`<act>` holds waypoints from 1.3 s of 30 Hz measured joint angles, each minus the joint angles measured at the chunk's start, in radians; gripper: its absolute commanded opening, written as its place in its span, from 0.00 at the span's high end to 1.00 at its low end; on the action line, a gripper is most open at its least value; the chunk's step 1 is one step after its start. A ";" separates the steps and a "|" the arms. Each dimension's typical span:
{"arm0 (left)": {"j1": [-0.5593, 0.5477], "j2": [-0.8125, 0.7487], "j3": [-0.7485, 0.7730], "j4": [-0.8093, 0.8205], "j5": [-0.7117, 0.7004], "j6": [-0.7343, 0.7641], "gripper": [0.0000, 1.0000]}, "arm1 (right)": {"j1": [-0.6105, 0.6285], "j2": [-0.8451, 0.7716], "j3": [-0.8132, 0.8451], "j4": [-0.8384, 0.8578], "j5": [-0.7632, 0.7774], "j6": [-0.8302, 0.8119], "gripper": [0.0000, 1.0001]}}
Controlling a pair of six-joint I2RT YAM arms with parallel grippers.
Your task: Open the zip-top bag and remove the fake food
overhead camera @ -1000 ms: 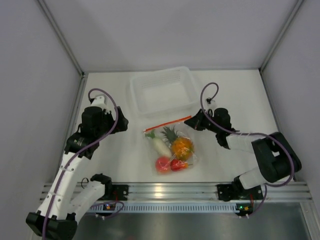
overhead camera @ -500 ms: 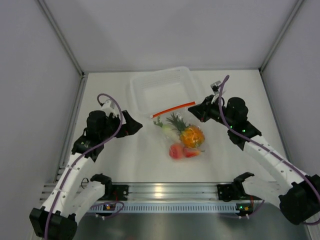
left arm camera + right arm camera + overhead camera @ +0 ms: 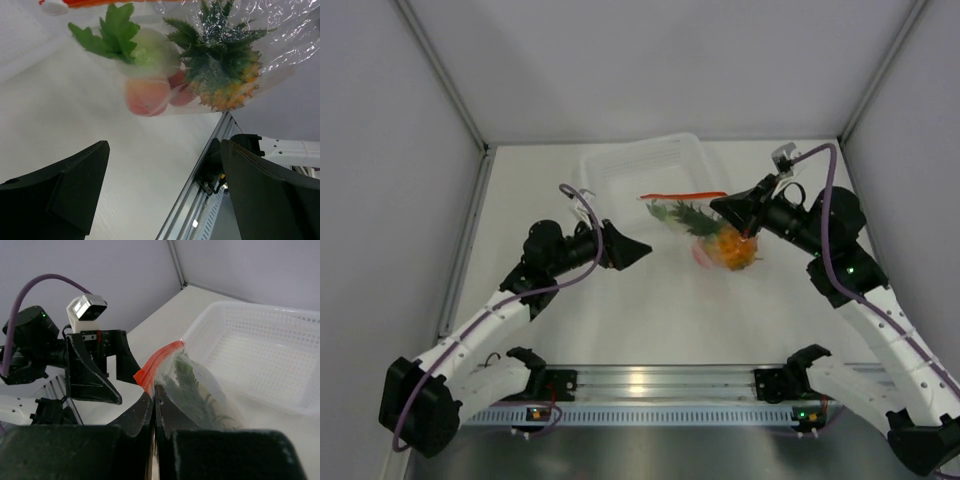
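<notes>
The zip-top bag (image 3: 705, 225) hangs in the air above the table, its red zip strip (image 3: 682, 195) on top. My right gripper (image 3: 732, 208) is shut on the bag's corner just under the strip (image 3: 159, 362). Inside the bag the fake food sags low: an orange pineapple (image 3: 732, 250), a white vegetable with green leaves (image 3: 150, 52) and a peach-coloured fruit (image 3: 147, 97). My left gripper (image 3: 638, 250) is open to the left of the bag and lower, its fingers (image 3: 70, 185) apart with nothing between them.
A clear rigid tray (image 3: 620, 170) stands at the back, partly behind the lifted bag. In the right wrist view the tray (image 3: 260, 355) lies to the right. The aluminium rail (image 3: 650, 385) runs along the table's near edge.
My right gripper has lifted the bag off the table and carried it up and back-right. My left gripper has swung right toward the bag, still open.
</notes>
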 measured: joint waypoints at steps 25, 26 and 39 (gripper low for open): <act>-0.081 -0.062 -0.125 0.789 0.126 -0.022 0.34 | 0.001 -0.011 0.218 0.143 -0.399 0.233 1.00; -0.082 -0.079 -0.125 0.797 0.131 -0.025 0.48 | 0.001 -0.011 0.218 0.145 -0.401 0.235 1.00; -0.088 -0.204 -0.131 0.818 0.101 -0.018 1.00 | 0.002 -0.017 0.203 0.138 -0.335 0.213 1.00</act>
